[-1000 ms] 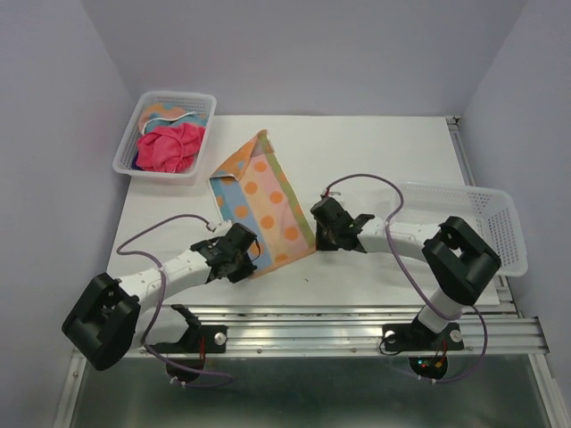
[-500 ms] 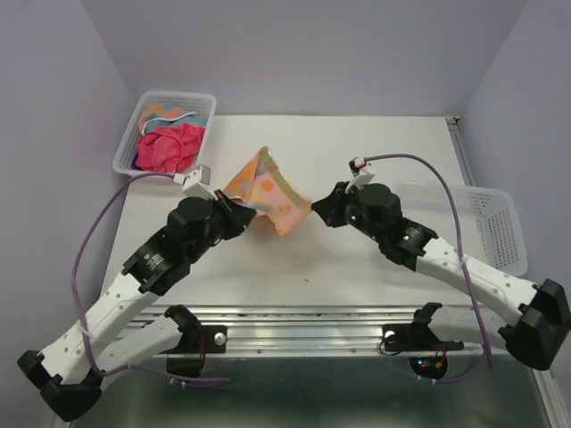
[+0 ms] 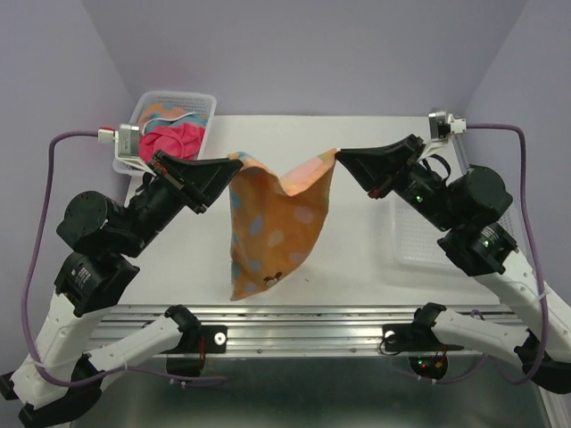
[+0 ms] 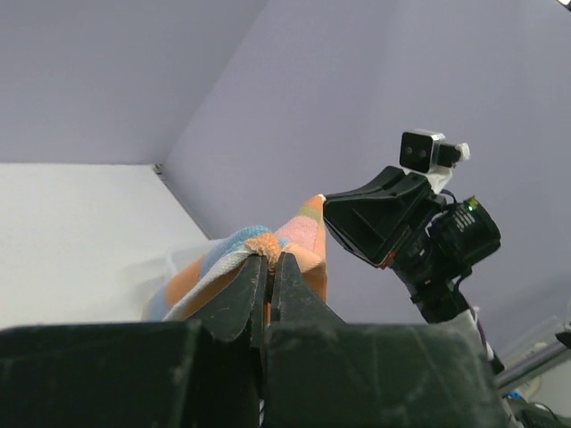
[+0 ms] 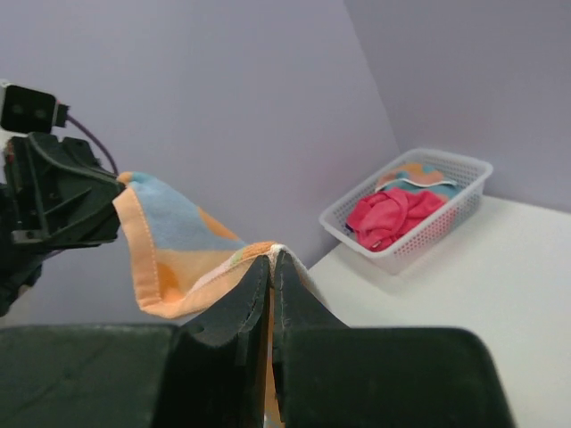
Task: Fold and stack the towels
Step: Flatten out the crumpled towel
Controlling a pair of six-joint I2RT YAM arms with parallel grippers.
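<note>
Left gripper and right gripper on orange towel corners, white basket behind.

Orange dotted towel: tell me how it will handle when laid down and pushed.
Likely very floppy: the towel sags between the left gripper and right gripper and hangs limp. Probably light: jaws pinch only its corners. Pushed, it would likely bunch.

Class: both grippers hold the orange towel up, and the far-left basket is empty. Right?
No. The far-left basket holds a pink towel and another cloth, as the top view shows. The left gripper and right gripper do hold the orange towel up.
</note>
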